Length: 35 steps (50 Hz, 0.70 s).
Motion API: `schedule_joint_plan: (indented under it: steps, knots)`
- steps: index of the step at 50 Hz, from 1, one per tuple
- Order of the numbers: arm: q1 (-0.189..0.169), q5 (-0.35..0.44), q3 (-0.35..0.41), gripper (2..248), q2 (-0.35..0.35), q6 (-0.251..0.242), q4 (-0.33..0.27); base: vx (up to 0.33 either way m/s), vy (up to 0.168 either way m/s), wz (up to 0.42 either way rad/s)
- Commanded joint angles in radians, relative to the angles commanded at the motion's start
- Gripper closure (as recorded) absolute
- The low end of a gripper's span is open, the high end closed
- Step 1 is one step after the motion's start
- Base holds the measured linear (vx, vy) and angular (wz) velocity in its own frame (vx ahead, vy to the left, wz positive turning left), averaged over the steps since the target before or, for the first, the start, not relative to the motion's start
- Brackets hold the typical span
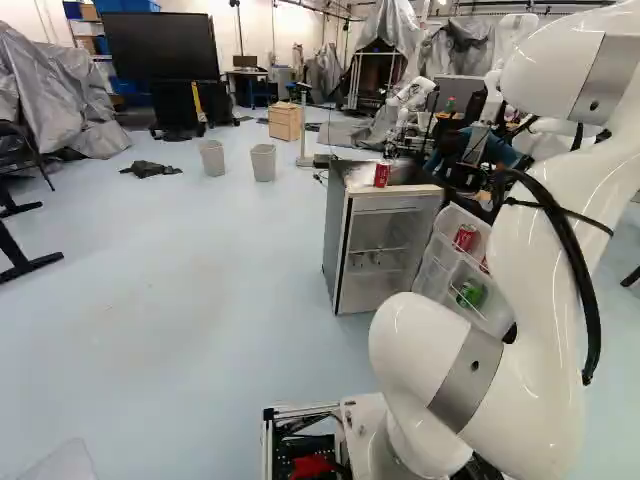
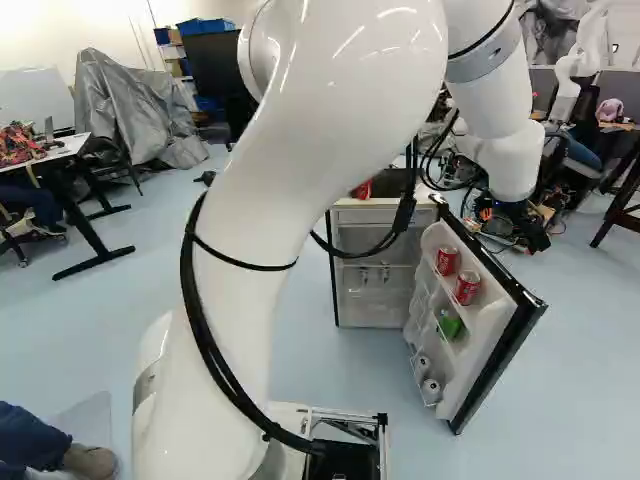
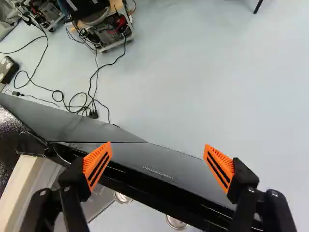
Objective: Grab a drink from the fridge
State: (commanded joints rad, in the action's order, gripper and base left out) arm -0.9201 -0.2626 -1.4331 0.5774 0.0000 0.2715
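Note:
My gripper (image 2: 528, 226) is above and behind the open fridge door (image 2: 497, 345) in the right base view. Seen from the wrist, the gripper (image 3: 158, 165) is wide open above the door's dark top edge (image 3: 145, 180), nothing between its fingers; two silvery can tops (image 3: 176, 222) show beside that edge. The small fridge (image 1: 338, 240) stands open, with a red can (image 1: 381, 174) on top. Door shelves carry two red cans (image 2: 467, 287), a green can (image 1: 470, 293) and, lowest, two pale can ends (image 2: 431, 388).
Cables (image 3: 91, 96) and a wheeled frame with electronics (image 3: 113, 36) lie on the floor behind the fridge. Another robot (image 1: 408, 98) stands farther back. Two bins (image 1: 263, 162) are left of the fridge, and a table (image 2: 60, 150) is at the far left of the right base view.

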Motion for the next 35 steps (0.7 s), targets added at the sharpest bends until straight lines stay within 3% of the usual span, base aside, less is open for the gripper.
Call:
schedule_joint_plan:
  steps: [26, 35]
  knots:
    - [-0.026, -0.106, -0.162, 3, 0.159, 0.000, 0.033, 0.000, 0.000, 0.000]
    - [-0.033, -0.112, -0.186, 3, 0.181, 0.000, 0.034, 0.000, 0.000, 0.000]
